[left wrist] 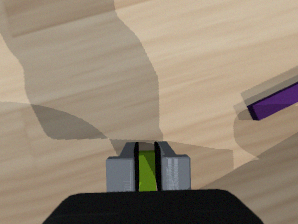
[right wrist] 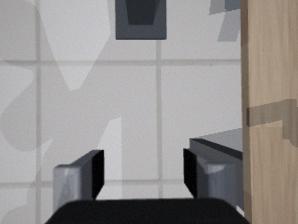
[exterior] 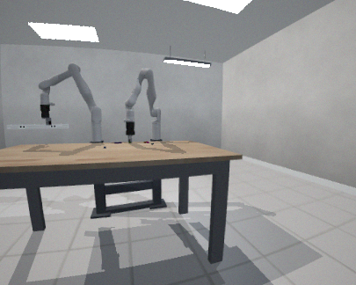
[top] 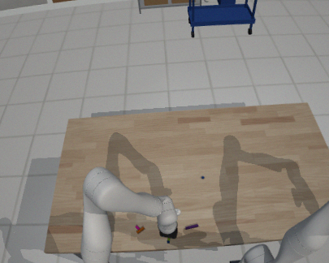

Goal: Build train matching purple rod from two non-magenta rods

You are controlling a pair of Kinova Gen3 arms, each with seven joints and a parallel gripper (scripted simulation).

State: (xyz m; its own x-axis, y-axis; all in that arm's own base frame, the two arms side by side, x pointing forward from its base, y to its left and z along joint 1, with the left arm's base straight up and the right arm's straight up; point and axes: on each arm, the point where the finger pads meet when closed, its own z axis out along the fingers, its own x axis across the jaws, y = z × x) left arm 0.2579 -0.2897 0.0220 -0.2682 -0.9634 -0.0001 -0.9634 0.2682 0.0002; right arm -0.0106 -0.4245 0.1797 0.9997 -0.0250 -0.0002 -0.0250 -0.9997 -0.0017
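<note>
While the left gripper (top: 168,236) (exterior: 130,140) (left wrist: 146,159) stands narrowed and clamped on the lime rod (top: 169,239) (exterior: 130,142) (left wrist: 147,172), a blue rod (top: 168,242) appears at its end; contact is unconfirmed. The purple rod (top: 192,226) (exterior: 118,142) (left wrist: 275,102) lies beside this gripper. Remaining, presumably: verify alignment, release. Right gripper (exterior: 48,122) (right wrist: 144,172): fully open, unloaded. No container holds rods.

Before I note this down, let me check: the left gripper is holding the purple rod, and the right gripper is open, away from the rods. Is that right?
Not quite: the left gripper is holding the lime rod, as the left wrist view shows. The right gripper is indeed open, away from the rods.
</note>
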